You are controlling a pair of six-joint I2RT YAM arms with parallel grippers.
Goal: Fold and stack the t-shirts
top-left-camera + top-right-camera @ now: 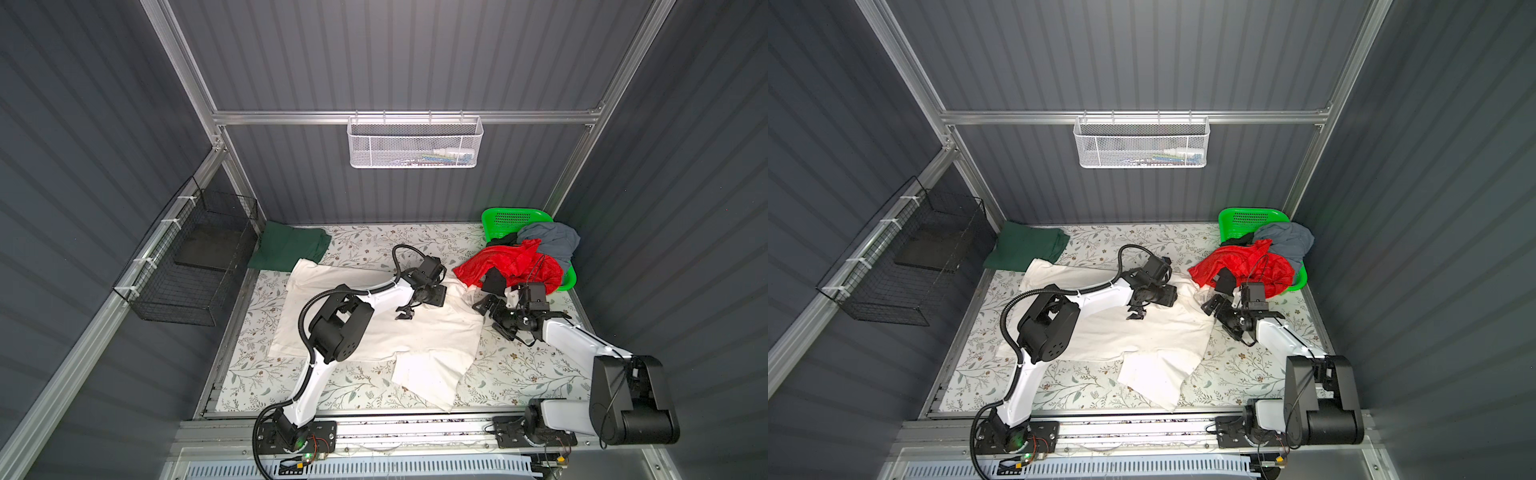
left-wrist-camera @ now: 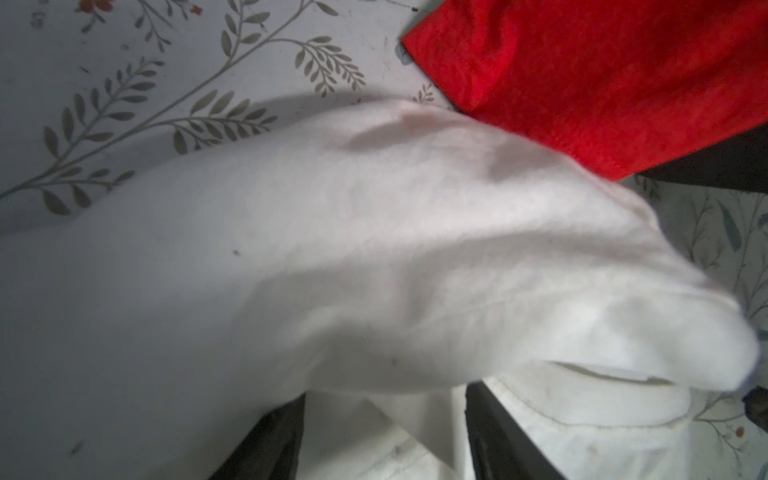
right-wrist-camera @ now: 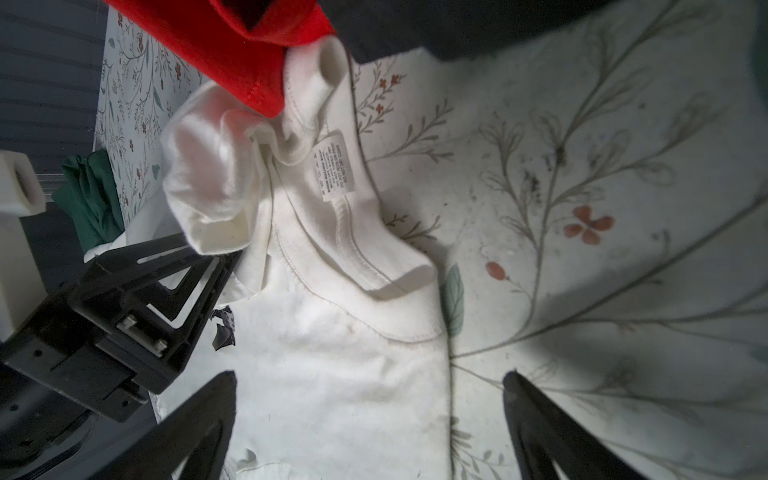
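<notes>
Nearest the front rail, one sleeve (image 1: pixel 428 380) of the off-white t-shirt (image 1: pixel 386 332) juts toward the edge of the table (image 1: pixel 519 370). The shirt lies spread but rumpled, not yet squared for a fold.

Farther in, at its collar end, the left gripper (image 2: pixel 382 399) is closing on a bunched fold of shoulder cloth. The two fingertips are still parted at the cloth in the left wrist view, so I read this as a pinch not yet made, likely meant to draw that corner out flat. Just beside it the right gripper (image 3: pixel 369 378) stands with jaws spread wide and nothing in them, over the shirt's edge below the collar label (image 3: pixel 336 166). It is probably placed there to take the opposite shoulder.

Beyond the collar the red t-shirt (image 1: pixel 511 264) spills out of the green basket (image 1: pixel 513 216), and its hem lies over the white bunch — a snag risk if the left arm pulls. Behind it in the basket sit the grey-blue t-shirt (image 1: pixel 548 241) and the black t-shirt (image 1: pixel 505 240), waiting their turn.

In the far left corner the dark green t-shirt (image 1: pixel 286 249) lies folded, its near edge meeting a corner of the off-white one — by my judgement the start of the stack.
</notes>
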